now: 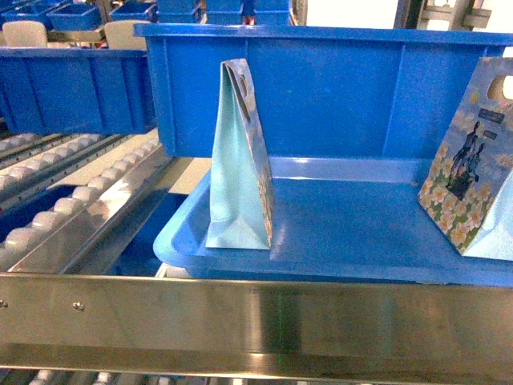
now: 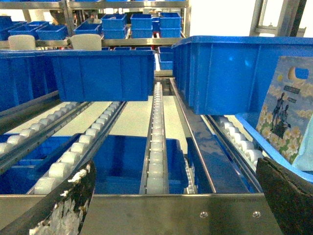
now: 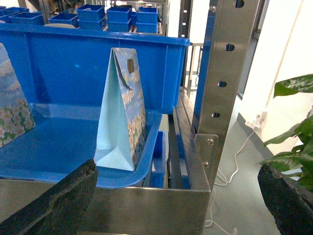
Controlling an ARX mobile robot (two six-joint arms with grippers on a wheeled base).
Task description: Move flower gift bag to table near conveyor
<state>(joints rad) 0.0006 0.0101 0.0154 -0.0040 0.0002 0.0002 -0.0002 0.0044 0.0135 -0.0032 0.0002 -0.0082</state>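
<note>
A flower gift bag (image 1: 239, 160) stands upright at the left end of a blue tray (image 1: 353, 233), with its pale blue side towards me. A second flowered bag (image 1: 471, 172) leans at the tray's right. The tray rests on the conveyor (image 1: 72, 200), behind the steel front rail (image 1: 256, 317). In the left wrist view a flowered bag (image 2: 286, 115) shows at the right, and my left gripper (image 2: 176, 205) is open and empty before the roller lanes (image 2: 156, 147). My right gripper (image 3: 171, 203) is open and empty, with a bag (image 3: 122, 115) ahead to its left. The table is out of view.
Big blue bins (image 1: 321, 88) stand right behind the tray and on the left lanes (image 2: 102, 73). A steel upright post (image 3: 222, 73) rises at the conveyor's right end. Beyond it are a green plant (image 3: 293, 122) and a white cable (image 3: 234, 161) on the floor.
</note>
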